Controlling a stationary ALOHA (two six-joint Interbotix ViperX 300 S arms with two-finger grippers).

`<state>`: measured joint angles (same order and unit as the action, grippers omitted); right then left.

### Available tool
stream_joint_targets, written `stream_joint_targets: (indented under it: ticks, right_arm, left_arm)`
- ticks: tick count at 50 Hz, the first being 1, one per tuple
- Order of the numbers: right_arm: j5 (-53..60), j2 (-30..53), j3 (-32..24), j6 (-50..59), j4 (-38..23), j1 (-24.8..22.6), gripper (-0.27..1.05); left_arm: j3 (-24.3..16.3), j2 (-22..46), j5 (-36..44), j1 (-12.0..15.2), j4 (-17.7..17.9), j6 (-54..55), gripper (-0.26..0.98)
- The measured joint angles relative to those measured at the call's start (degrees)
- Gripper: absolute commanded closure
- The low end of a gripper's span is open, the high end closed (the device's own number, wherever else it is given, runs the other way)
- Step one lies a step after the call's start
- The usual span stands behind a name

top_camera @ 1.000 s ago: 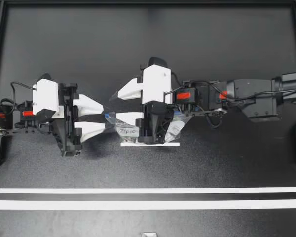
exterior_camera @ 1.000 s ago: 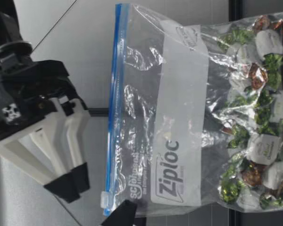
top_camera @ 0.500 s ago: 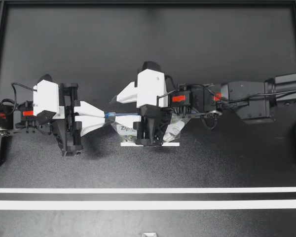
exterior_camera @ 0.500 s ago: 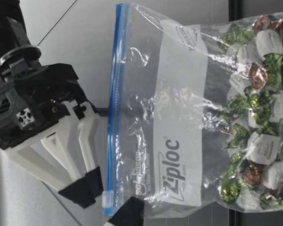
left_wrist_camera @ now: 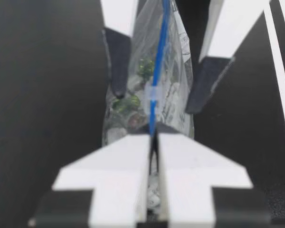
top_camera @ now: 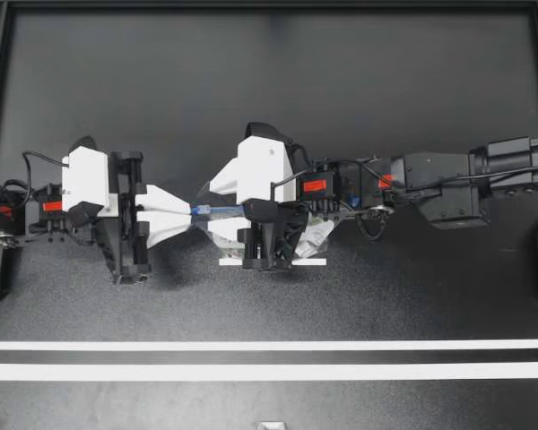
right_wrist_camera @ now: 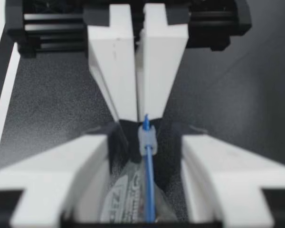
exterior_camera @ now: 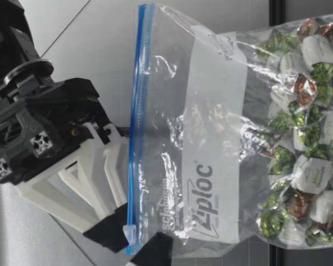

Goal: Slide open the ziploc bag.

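Seen from above, the left end effector [top_camera: 195, 210] has its 2 fingers pressed together on the end of the blue zip strip [top_camera: 226, 210] of the ziploc bag [top_camera: 316, 236], in the middle of the dark worktop [top_camera: 251, 90]. The right end effector [top_camera: 212, 210] reaches over the bag from the other side. Its 2 fingers are apart, 1 on each side of the strip. In this view the right arm covers most of the bag.

The low view gives what the top view hides. The bag [exterior_camera: 211, 138] is upright, its lower part is full of wrapped sweets [exterior_camera: 299, 138], and the small white slider [exterior_camera: 131, 233] sits at the end of the strip.

In the left wrist view the slider [left_wrist_camera: 153, 93] is just ahead of the closed fingers, between the dark pads [left_wrist_camera: 118, 61] of the right end effector, which do not touch it. The right wrist view confirms it: there are gaps on both sides of the slider [right_wrist_camera: 146, 137], and the left end effector [right_wrist_camera: 140, 116] is clamped on the strip's tip.
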<state>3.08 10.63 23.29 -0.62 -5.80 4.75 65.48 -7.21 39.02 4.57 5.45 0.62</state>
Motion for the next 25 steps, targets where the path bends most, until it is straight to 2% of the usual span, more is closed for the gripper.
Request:
stream_joint_targets:
  ticks: [13,25]
  right_arm:
    - [-2.3,0.0,-0.3,0.3,0.0,0.0,0.72]
    - [-6.8,-1.1,-0.5,0.1,0.0,-0.2,0.88]
  left_arm:
    - [0.1,0.0,-0.1,0.0,-0.1,0.0,0.86]
    - [0.0,0.0,-0.2,0.0,-0.1,0.0,0.86]
